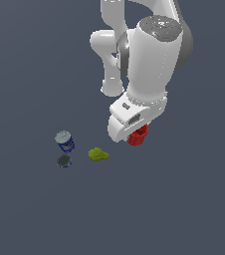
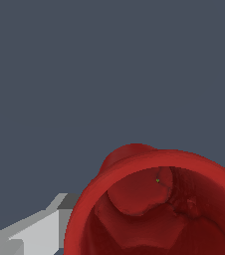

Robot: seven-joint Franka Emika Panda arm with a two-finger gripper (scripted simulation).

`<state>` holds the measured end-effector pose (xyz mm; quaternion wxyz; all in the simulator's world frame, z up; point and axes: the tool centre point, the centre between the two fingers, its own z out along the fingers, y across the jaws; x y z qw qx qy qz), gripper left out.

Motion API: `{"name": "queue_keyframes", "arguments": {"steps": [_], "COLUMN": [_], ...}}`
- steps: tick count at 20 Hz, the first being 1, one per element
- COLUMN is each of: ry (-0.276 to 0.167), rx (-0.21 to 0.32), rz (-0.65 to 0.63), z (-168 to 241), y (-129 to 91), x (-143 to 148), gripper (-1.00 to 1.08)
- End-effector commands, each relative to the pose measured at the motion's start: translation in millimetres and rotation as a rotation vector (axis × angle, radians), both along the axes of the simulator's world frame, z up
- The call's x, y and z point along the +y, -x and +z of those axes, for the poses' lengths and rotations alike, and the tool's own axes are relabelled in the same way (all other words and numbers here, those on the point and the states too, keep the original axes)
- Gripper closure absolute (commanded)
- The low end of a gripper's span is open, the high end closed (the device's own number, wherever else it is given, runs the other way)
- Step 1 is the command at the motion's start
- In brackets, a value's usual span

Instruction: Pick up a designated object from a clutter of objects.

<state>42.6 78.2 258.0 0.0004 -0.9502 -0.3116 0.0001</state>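
Observation:
The red cup [image 1: 139, 136] sits right under my gripper [image 1: 133, 133], at the exterior view's right of the clutter. The white hand hides the fingers in the exterior view. In the wrist view the red cup [image 2: 154, 209] fills the lower right of the frame very close, seen from its open rimmed top. One grey finger [image 2: 37, 235] lies against the cup's outer wall; the other finger is hidden by the cup. The gripper looks closed on the cup. I cannot tell whether the cup is off the surface.
A yellow-green lump [image 1: 98, 154] lies a little to the exterior view's left of the cup. Further left stand a blue can with a grey lid [image 1: 64, 141] and a dark grey round piece [image 1: 63, 161]. The floor is plain dark grey.

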Motion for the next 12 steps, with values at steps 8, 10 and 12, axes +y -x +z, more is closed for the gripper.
{"name": "queue_keyframes", "arguments": {"steps": [8,10,12], "ry": [0.0,0.0,0.0], "rx": [-0.001,-0.001,0.0], "rz": [0.0,0.0,-0.001], "z": [98,114,128], "y": [-8,-10,-12], "x": [-2,-2,-3], "gripper": [1.08,1.08,1.08]}}
